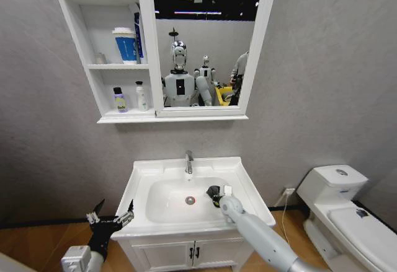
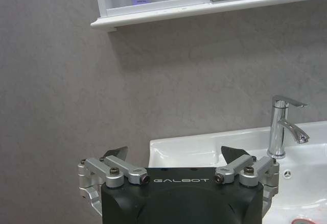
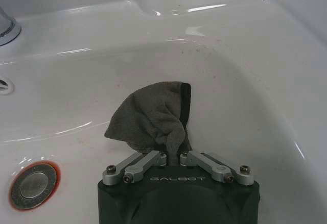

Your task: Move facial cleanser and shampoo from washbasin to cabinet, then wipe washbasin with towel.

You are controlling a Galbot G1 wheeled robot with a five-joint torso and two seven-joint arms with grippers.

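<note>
towel (image 3: pixel 153 116) pinched in right gripper (image 3: pixel 174 156) inside washbasin (image 1: pixel 142 174) bowl, arm angled down; left gripper (image 1: pixel 111 215) open beside basin

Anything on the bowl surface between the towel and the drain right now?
Nothing: in the right wrist view, bare white washbasin separates the towel, pinched by the right gripper, from the drain.

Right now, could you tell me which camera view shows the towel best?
The right wrist view: the towel hangs pinched in the right gripper against the washbasin. The head view shows a small dark patch; the left wrist view gives nothing useful.
</note>
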